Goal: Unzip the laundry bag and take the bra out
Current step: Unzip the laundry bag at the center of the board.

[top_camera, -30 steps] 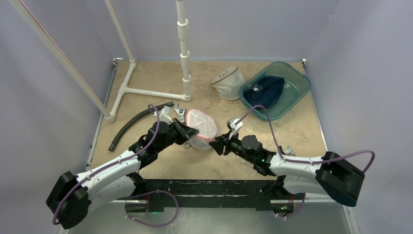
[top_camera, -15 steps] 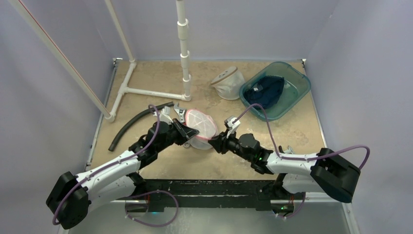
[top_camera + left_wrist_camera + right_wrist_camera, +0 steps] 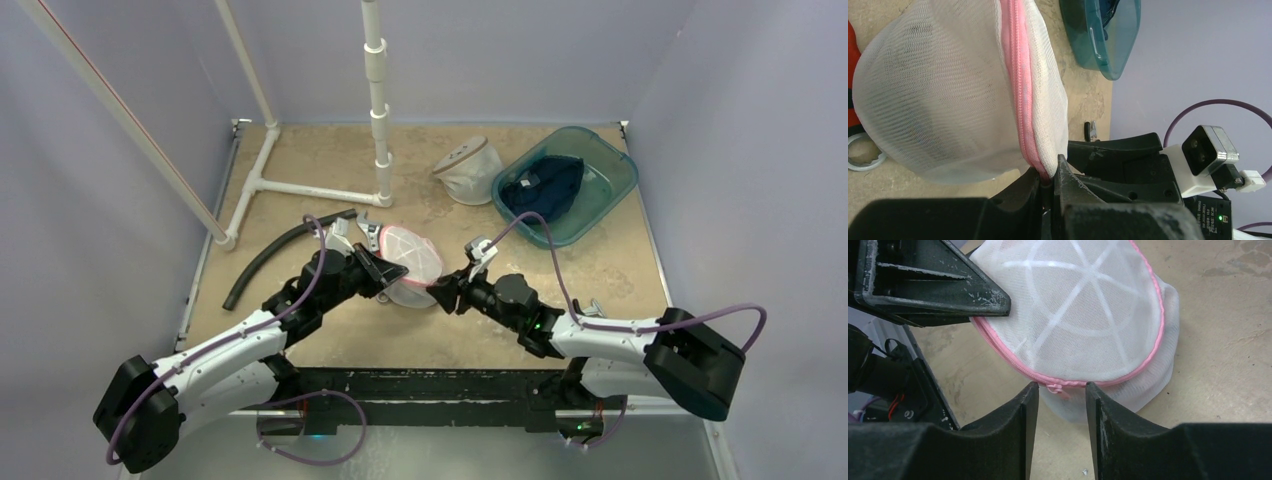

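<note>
The laundry bag (image 3: 412, 262) is a round white mesh pouch with a pink zipper, lying mid-table between both arms. My left gripper (image 3: 1050, 177) is shut on the bag's rim, pinching the pink zipper seam (image 3: 1020, 100) at its near-left side (image 3: 385, 275). My right gripper (image 3: 1062, 387) is open at the bag's near-right edge (image 3: 440, 292), one fingertip on each side of the small pink zipper pull (image 3: 1057, 389), which hangs free between them. The zipper runs closed around the bag (image 3: 1083, 305). The bra is hidden from view.
A teal tub (image 3: 610, 165) holding dark cloth stands at the back right, with a second white mesh bag (image 3: 468, 170) beside it. A white pipe stand (image 3: 378, 100) rises at the back. A black hose (image 3: 275, 255) and a metal wrench (image 3: 368, 232) lie by the left arm.
My right gripper has edged left up to the bag's rim, and its jaws narrowed slightly around the zipper pull. The left gripper kept its hold.
</note>
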Motion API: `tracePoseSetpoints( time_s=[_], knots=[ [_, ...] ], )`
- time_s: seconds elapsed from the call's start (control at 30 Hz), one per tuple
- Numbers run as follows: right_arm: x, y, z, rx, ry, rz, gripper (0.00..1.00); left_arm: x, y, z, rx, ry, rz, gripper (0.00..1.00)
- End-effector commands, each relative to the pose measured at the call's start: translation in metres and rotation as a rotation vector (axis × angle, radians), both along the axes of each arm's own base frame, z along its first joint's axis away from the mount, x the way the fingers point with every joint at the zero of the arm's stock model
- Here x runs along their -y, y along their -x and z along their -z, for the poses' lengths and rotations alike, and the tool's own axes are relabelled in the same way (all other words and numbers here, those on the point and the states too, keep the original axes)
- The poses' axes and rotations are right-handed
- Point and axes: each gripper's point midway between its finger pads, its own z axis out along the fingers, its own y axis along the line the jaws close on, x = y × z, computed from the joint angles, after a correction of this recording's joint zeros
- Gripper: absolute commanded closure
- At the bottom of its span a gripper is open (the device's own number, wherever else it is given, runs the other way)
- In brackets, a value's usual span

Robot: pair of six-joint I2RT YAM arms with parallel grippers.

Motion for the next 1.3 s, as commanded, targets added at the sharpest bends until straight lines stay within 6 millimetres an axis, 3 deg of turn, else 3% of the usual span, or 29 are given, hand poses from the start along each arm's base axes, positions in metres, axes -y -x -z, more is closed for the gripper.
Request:
tracePoseSetpoints(
  time_s=[0.0, 0.1, 0.5, 0.83, 1.07, 1.13, 1.17, 1.27],
  knots=[
    [-0.001, -0.001, -0.007, 0.015, -0.034, -0.003, 0.60, 0.003, -0.003, -0.022, 0.054, 0.031, 0.012, 1.00],
    [-0.003, -0.001, -0.007, 0.016, -0.032, -0.016, 0.63, 0.003, -0.004, -0.024, 0.058, 0.036, 0.011, 1.00],
    [-0.009, -0.002, -0.002, 0.005, -0.023, -0.034, 0.59, 0.004, -0.003, -0.030, 0.066, 0.043, 0.016, 1.00],
    [-0.014, -0.009, -0.014, 0.030, -0.045, -0.025, 0.73, 0.003, 0.000, -0.028, 0.063, 0.042, 0.025, 1.00],
    [-0.010, -0.008, -0.024, 0.064, -0.052, -0.026, 0.98, 0.001, 0.001, -0.024, 0.056, 0.038, 0.019, 1.00],
    [-0.007, -0.007, -0.027, 0.073, -0.050, -0.022, 1.00, 0.000, 0.001, -0.023, 0.055, 0.032, 0.013, 1.00],
    [-0.005, -0.007, -0.031, 0.085, -0.056, -0.013, 1.00, -0.001, 0.001, -0.023, 0.057, 0.028, 0.010, 0.99],
    [0.003, -0.009, -0.033, 0.096, -0.049, 0.012, 1.00, -0.004, 0.001, -0.025, 0.061, 0.013, 0.007, 0.68]
  ],
)
